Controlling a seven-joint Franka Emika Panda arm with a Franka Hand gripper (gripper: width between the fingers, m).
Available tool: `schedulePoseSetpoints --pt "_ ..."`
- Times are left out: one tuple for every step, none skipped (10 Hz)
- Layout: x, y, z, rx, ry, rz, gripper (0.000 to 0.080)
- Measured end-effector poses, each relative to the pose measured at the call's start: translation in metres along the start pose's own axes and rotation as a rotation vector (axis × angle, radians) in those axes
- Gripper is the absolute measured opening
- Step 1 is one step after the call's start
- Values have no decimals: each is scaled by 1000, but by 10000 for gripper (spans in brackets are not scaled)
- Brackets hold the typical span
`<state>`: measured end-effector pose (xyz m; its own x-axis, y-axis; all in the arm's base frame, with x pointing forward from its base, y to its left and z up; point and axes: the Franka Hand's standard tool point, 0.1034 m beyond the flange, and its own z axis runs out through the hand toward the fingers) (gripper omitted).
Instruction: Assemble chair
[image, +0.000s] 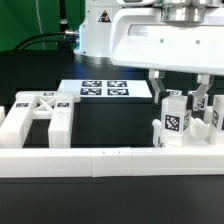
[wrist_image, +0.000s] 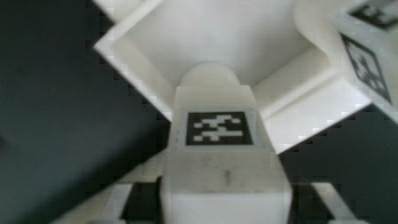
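Note:
The chair's white parts lie in two groups. A flat frame piece with cross bars (image: 40, 112) lies at the exterior view's left. A cluster of upright pieces stands at the right, with a tagged square leg (image: 178, 120) in front and another white piece (image: 211, 122) beside it. My gripper (image: 181, 100) hangs over that leg with a finger on each side, closed on it. In the wrist view the leg (wrist_image: 219, 130) runs between my fingers (wrist_image: 128, 200) toward a white panel with raised walls (wrist_image: 196, 45).
The marker board (image: 105, 88) lies flat at the back middle. The long low white border wall (image: 100, 160) runs along the front edge, just before the leg cluster. A second tag (wrist_image: 366, 55) shows on a part beside the panel.

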<state>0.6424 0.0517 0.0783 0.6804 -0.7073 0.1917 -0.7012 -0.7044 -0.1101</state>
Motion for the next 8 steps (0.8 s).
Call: schedulePoseSetpoints --pt "-2 -1 0 6 -6 144 290" --pt "-3 -2 0 3 -7 285 290" --pt "-3 -2 0 1 -8 416 290" --pt "-3 -2 0 -2 -10 517 291" --pt "-2 -2 0 -8 -16 575 291" --pt "-2 -2 0 -5 -21 651 291" --pt "-2 -2 0 -5 -21 650 290" --pt "-2 -2 0 -5 -20 604 388"
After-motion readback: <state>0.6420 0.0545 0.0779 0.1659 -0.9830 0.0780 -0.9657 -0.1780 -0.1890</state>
